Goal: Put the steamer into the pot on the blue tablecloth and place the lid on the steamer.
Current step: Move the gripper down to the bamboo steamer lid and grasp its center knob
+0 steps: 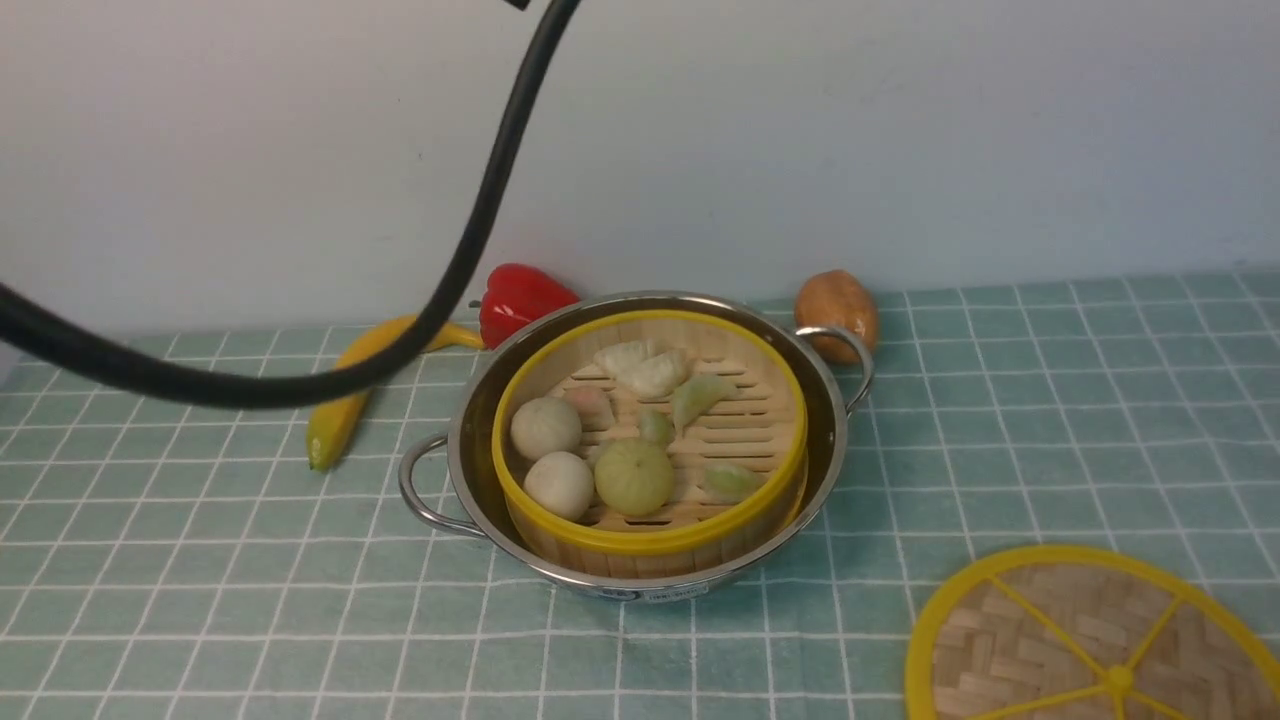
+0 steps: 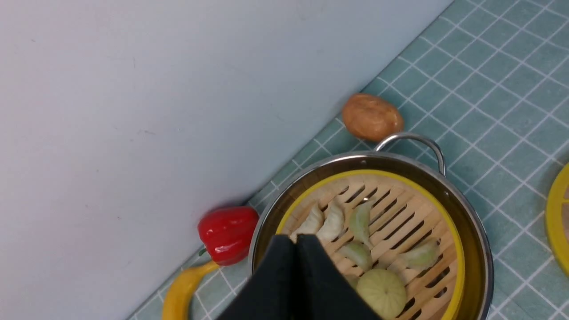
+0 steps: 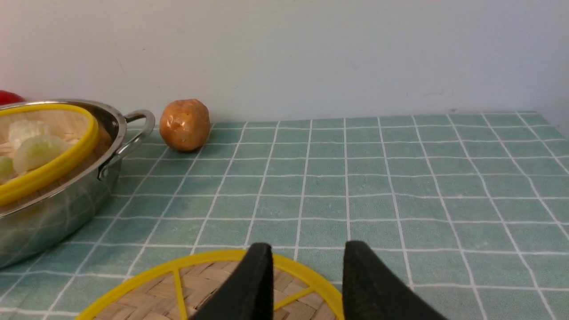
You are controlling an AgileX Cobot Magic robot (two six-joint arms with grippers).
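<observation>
The steamer sat in the pot on the tablecloth.
Behind the pot to its left lay a pepper, a banana farther left; a potato lay just behind the pot's right handle; the lid lay flat in front of the pot, well to its right.

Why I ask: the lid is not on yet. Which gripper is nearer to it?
Right. The right gripper sits open over the rim of the lid; the left gripper is shut above the steamer in the pot.
</observation>
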